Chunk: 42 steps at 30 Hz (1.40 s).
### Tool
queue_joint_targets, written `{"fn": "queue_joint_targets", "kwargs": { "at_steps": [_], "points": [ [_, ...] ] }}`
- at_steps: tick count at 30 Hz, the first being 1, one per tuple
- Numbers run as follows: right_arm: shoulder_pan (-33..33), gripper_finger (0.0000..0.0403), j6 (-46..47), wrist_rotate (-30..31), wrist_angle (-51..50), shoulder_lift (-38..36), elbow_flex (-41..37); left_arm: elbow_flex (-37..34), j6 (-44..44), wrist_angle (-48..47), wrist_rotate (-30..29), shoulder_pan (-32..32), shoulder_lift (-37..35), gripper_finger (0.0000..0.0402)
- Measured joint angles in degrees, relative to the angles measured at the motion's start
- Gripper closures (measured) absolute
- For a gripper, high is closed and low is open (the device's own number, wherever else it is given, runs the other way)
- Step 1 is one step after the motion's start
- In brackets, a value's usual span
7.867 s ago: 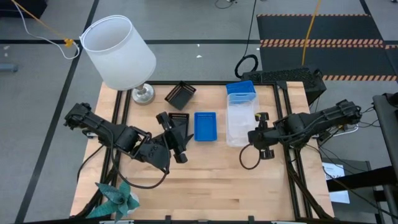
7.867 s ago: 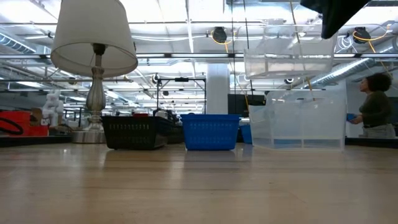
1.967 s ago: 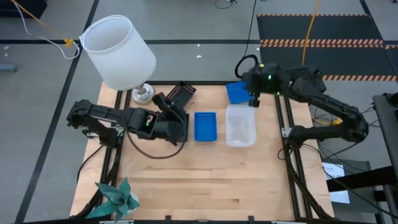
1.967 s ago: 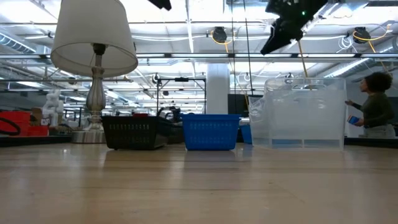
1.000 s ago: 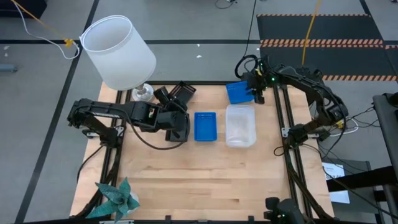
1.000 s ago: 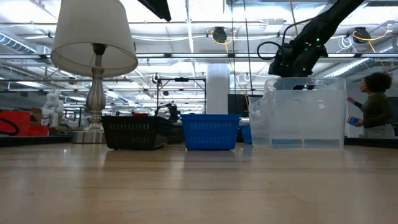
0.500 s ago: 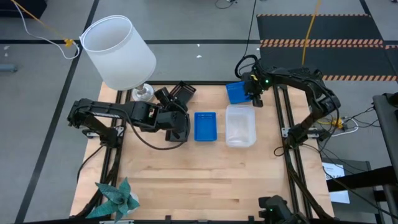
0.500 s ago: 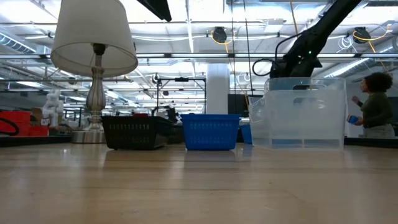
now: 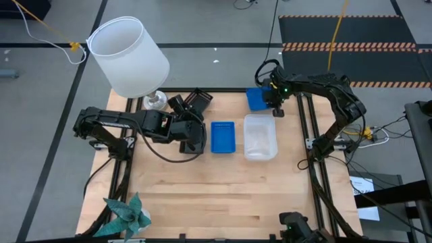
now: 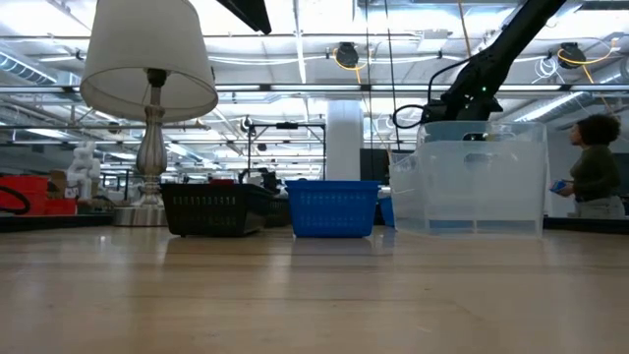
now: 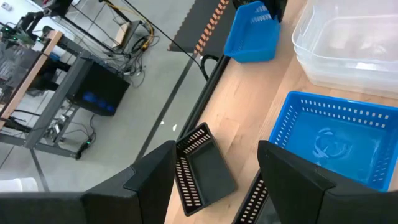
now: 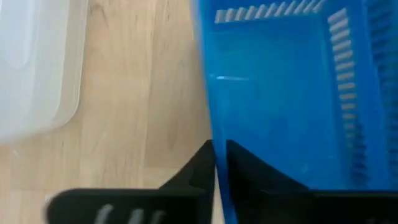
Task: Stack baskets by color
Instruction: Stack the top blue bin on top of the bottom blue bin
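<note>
Right end effector [image 12: 217, 163] pinches the wall of the blue basket [image 9: 257, 99] at the table's [image 9: 223, 196] far edge; left end effector [image 11: 214, 180] stands wide.

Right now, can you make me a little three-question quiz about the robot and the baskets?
1. True or false: the right tool is pinching the wall of a blue basket at the table's back edge.
2. Which basket lies between the black basket under the left tool and the clear baskets? A) black B) blue C) clear
3. Fill in: at the table's back left corner stands a white ____.

Key: 1 true. 2 B, the blue basket in the middle. 3 lamp.
</note>
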Motion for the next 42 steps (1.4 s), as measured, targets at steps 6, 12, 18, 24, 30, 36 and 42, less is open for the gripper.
{"fn": "queue_joint_targets", "kwargs": {
  "at_steps": [6, 12, 18, 24, 30, 36, 42],
  "points": [
    [0.1, 0.0391, 1.1, 1.7, 1.2, -2.8, 0.0, 0.0, 0.0, 0.0, 0.0, 0.0, 0.0, 0.0172],
    [1.9, 0.0397, 4.7, 5.7, 3.1, -9.2, 0.4, 0.0, 0.3, 0.2, 0.0, 0.1, 0.0, 0.0172],
    [7.0, 0.0399, 6.5, 10.5, 3.9, -18.3, 0.5, 0.0, 1.8, 2.8, -0.1, 0.6, 0.0, 0.0172],
    [17.0, 0.0399, 8.0, 13.7, 2.6, -27.5, 0.5, 0.0, 5.5, 5.3, -0.1, 0.4, 0.0, 0.0172],
    [30.5, 0.0399, 11.9, 13.8, -1.0, -33.8, 0.5, 0.0, 9.5, 8.2, 2.0, -0.9, 0.0, 0.0172],
    [45.0, 0.0399, 15.8, 18.4, -3.3, -34.6, 0.5, 0.0, 16.1, 14.1, 7.7, -3.9, 1.7, 0.0172],
    [57.0, 0.0399, 16.5, 22.6, -0.7, -33.4, 0.5, 0.0, 22.8, 18.9, 8.8, -9.4, 5.3, 0.0172]
  ]
}}
